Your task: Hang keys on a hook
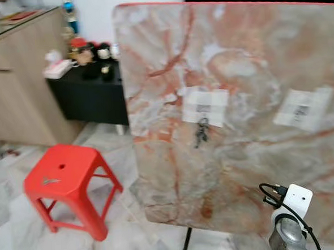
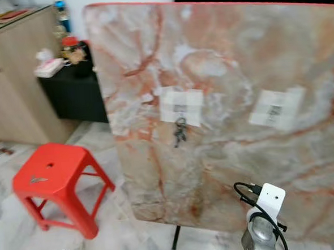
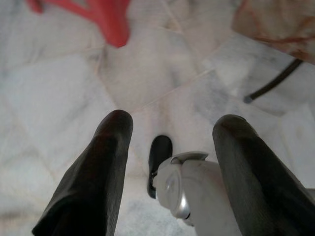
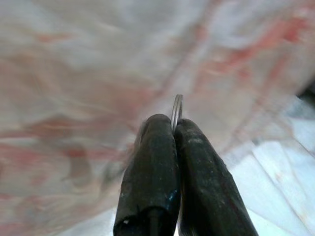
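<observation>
Bright even daylight, soft motion blur

Beyond the right gripper's [image 4: 174,129] closed fingertips the upright marble board [image 1: 239,98] blocks the way; between the left gripper's [image 3: 172,128] spread fingers a grey-and-white robot part shows above the floor [image 3: 74,98]; a red stool [image 1: 65,179] stands just beyond its fingertips.

Home interior: marble floor [image 1: 14,225], red stool [image 1: 68,182], wooden cabinet [image 1: 17,83].

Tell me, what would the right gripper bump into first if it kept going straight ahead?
Most likely the marble board. The right gripper, shut on a key ring, points at its pink-veined face with nothing between, though the blur hides how far off it is.
</observation>
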Available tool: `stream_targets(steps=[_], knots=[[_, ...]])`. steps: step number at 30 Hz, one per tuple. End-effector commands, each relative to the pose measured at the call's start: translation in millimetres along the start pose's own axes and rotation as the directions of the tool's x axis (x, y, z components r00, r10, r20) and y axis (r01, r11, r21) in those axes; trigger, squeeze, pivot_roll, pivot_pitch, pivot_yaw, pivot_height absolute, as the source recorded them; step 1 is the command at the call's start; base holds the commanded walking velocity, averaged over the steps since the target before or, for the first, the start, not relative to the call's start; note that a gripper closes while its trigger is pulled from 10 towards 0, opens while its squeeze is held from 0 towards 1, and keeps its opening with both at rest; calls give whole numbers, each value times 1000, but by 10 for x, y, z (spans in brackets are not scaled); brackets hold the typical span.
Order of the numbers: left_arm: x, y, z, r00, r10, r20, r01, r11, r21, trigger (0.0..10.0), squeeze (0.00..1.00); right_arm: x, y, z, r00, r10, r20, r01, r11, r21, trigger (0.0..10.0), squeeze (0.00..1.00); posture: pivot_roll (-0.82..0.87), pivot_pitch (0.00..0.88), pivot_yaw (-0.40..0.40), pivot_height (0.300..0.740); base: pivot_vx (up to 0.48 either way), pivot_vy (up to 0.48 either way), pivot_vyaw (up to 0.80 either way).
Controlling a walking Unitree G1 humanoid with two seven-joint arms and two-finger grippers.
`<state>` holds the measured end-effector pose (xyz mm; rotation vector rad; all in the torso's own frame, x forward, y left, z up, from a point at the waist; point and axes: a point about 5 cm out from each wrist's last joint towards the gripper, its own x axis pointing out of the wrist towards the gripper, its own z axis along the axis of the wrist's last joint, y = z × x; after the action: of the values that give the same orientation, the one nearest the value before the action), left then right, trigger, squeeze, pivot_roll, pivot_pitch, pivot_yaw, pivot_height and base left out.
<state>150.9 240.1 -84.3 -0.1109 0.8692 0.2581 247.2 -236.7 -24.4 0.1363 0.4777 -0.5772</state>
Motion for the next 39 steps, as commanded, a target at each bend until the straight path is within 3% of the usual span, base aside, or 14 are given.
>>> stream_targets(steps=[1, 4, 11, 17, 23, 29, 32, 33, 37, 39], knots=[[-2, -22, -27, 1000, -5, -13, 5, 1000, 10, 10000, 0, 1, 24, 3, 1000, 16, -7, -16, 1000, 5, 10000, 0, 151, 0, -38, 740, 0, 0, -775], [-2, -32, -25, 1000, -8, -10, 9, 1000, 12, 10000, 0, -14, 97, -10, 998, 62, -13, -62, 998, 9, 10000, 0, 154, 0, -41, 740, 0, 0, -762], [-4, -7, -17, 1000, -6, -5, 6, 1000, 9, 10000, 0, -29, 100, -42, 996, 89, -16, -90, 996, -28, 10000, 0, 150, 0, -39, 740, 0, 0, -204], [-15, 93, 8, 1000, 4, 7, -5, 1000, 10, 10000, 0, 18, 51, 206, 987, 56, 152, -26, 981, -190, 10000, 0, 146, 0, -38, 740, 0, 0, 0], [-18, 71, -12, 1000, 3, 5, -3, 1000, 12, 10000, 0, 29, 66, 357, 967, 51, 249, 14, 967, -256, 10000, 0, 148, 0, -39, 740, 0, 0, 0], [-23, 34, -49, 1000, 4, -2, -4, 1000, 8, 10000, 0, 10, 47, 590, 905, 22, 425, 155, 913, -377, 10000, 0, 154, 0, -42, 740, 0, 0, 0], [-21, 36, -45, 1000, 5, -3, -5, 1000, 8, 10000, 0, -68, 74, 699, 838, 76, 540, 222, 857, -464, 10000, 0, 154, 0, -41, 740, 0, 0, 0], [-21, 36, -45, 1000, 5, -3, -5, 1000, 8, 10000, 0, -68, 74, 699, 838, 76, 540, 222, 857, -464, 10000, 0, 154, 0, -41, 740, 0, 0, 0], [-16, 35, -30, 1000, 4, -3, -4, 1000, 14, 10000, 0, -184, 80, 849, 740, 131, 659, 328, 786, -524, 10000, 0, 142, 0, -34, 740, 0, 0, 0], [-16, 41, -26, 1000, 4, -2, -4, 1000, 16, 10000, 0, -202, 102, 875, 724, 142, 675, 347, 771, -534, 10000, 0, 137, 0, -34, 740, 0, 0, 0]])
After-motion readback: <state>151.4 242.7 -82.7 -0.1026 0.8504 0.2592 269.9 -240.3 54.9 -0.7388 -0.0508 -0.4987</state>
